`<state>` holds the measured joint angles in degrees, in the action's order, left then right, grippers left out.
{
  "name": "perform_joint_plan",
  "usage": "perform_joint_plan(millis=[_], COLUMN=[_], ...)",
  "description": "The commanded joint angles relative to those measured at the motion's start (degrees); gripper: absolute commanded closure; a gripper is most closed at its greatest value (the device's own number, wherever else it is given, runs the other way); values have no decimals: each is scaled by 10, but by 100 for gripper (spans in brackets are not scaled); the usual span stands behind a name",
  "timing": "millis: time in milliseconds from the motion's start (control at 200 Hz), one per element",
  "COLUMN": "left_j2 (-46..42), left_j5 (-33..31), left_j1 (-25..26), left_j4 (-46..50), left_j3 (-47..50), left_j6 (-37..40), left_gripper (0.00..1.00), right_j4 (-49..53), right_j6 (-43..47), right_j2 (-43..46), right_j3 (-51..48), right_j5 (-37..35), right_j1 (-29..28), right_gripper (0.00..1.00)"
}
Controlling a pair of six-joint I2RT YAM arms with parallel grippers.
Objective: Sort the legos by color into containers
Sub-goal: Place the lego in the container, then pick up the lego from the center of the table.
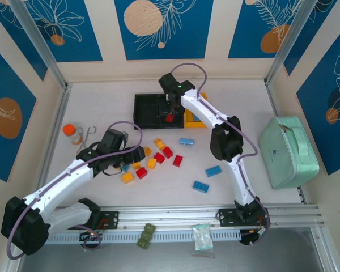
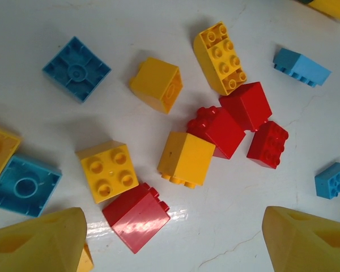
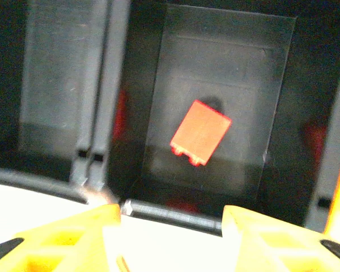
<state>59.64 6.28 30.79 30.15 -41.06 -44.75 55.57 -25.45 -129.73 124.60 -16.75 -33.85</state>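
Where the arm bases are bolted: a ribbed aluminium rail (image 1: 215, 214) carries one olive-green studded block (image 1: 146, 235) and one clear crinkled packet (image 1: 202, 237).
Table: a smooth white table (image 1: 102, 102). The left wrist view shows it glossy and faintly cracked.
Left gripper: the left gripper (image 2: 171, 242) hangs over the near-left end of the pile. Its two yellow fingers (image 2: 37, 238) are spread wide with nothing between them.
Loose legos: the legos (image 1: 159, 157) are hard, shiny plastic and lie scattered mid-table. There are six yellow, four red and five blue, with three of the blue lying apart to the right.
Wrist detail: the left wrist view shows round studs on a square yellow brick (image 2: 106, 170). It also shows the hollow undersides of two overturned blue squares (image 2: 76, 68). From above, these look like plain coloured blocks.
Side objects: one orange-capped bottle (image 1: 72, 133) stands at the left. One rounded mint-green case (image 1: 288, 152) lies at the right.
Right gripper: the right gripper (image 3: 173, 241) hovers above the bins. Its yellow fingers are parted and hold nothing.
Containers: three rectangular open bins stand in a row at far centre. Two are matte black bins (image 1: 137, 110), and one yellow bin (image 1: 188, 122) sits at the right end.
Red brick: one red brick (image 3: 200, 131) lies skewed on the floor of the black bin beside the yellow one. The blurred right wrist view shows two studs at its lower edge, while from above it looks like a red spot.
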Motion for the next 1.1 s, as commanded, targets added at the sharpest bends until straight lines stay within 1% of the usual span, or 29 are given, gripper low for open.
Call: perform_joint_plan(millis=[0,130,280,450,585,735,855,1005,1096], left_j2=[-14,-10,13,61,118,176,217,257,273], left_j5=[-25,-38,-35,-41,-74,-109,-125,-135,-139], left_j1=[-8,-7,-6,0,11,25,37,50,56], left_j4=[46,61,53,47,63,72,79,81,76], left_j3=[10,12,9,-10,-42,-73,-93,-110,-115], left_j6=[-4,-6,-8,-9,-8,-19,-25,-28,-30], left_gripper=[20,23,27,32,35,36,40,43,50], right_j4=[-53,-109,-165,-213,-221,-208,-202,-197,-197], right_j6=[5,-5,-22,-34,-49,-90,-115,-121,-123], right_j2=[96,194,311,447,538,623,671,695,691], right_j3=[-72,-208,-367,-532,-639,-723,-761,-768,-770], right_j5=[5,31,70,113,120,101,93,99,101], right_j1=[-8,-13,-19,-42,-69,-86,-85,-86,-88], right_gripper=[49,49,48,46,46,46,46,45,45])
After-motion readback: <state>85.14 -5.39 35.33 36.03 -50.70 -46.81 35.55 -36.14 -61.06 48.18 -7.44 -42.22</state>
